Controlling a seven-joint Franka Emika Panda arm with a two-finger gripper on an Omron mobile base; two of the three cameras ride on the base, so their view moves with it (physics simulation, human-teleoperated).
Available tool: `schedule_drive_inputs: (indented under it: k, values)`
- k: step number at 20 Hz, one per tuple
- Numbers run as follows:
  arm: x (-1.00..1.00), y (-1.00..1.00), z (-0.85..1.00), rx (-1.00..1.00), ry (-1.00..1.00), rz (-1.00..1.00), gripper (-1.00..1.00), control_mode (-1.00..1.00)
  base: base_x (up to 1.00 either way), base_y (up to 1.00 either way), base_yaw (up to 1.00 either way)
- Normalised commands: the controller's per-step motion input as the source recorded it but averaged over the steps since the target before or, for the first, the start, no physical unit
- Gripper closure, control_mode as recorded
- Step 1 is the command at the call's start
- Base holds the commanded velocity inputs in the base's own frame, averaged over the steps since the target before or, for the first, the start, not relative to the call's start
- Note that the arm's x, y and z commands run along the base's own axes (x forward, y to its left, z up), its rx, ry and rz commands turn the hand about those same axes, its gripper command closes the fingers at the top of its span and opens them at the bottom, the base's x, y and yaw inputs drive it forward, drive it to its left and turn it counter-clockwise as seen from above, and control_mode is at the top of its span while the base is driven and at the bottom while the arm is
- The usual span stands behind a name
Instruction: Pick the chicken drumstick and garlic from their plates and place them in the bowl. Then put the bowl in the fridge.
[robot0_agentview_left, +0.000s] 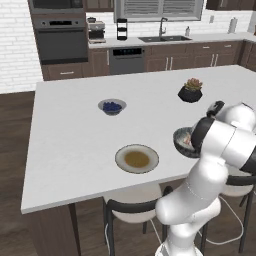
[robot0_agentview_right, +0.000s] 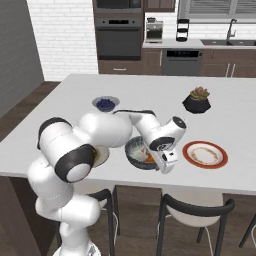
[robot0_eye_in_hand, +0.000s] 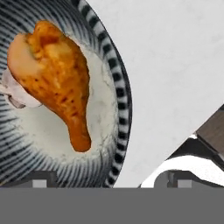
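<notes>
- The chicken drumstick (robot0_eye_in_hand: 54, 78) lies closest under the hand camera, inside the bowl (robot0_eye_in_hand: 114, 83), with its long axis running from the thick end at the upper left of the hand view down to the narrow bone end near the middle of the bowl's pale floor.
- The garlic (robot0_eye_in_hand: 15, 94) lies in the bowl too, touching the drumstick's thick end; most of it is hidden behind the meat and cut by the picture's left edge.
- The gripper (robot0_eye_in_hand: 109, 180) hangs just above the bowl with its jaws wide apart and nothing between them; one tip is over the bowl's striped rim, the other over the bare worktop (robot0_eye_in_hand: 175, 65).
- In the right base view the bowl (robot0_agentview_right: 134, 150) stands near the worktop's front edge, partly covered by the hand, between the white plate with a red-orange rim (robot0_agentview_right: 205, 154) and the beige-grey plate (robot0_agentview_right: 102, 156), which is mostly hidden behind the arm.
- In the left base view the beige-grey plate (robot0_agentview_left: 137, 158) lies bare near the front edge, and the arm hides most of the bowl (robot0_agentview_left: 181, 138).
</notes>
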Motion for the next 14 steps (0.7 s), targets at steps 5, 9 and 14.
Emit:
schedule_drive_inputs:
  k: [5,9,14]
  values:
    - [0.49,0.00,-0.28,0.12,0.00,0.00,-1.00,-1.00,0.00,0.00,0.00]
    - [0.31,0.00,-0.18,0.08,0.00,0.00,-1.00,-1.00,0.00,0.00,0.00]
    - [0.00,0.34,-0.37,0.02,0.00,0.00,1.00,-1.00,0.00,0.00,0.00]
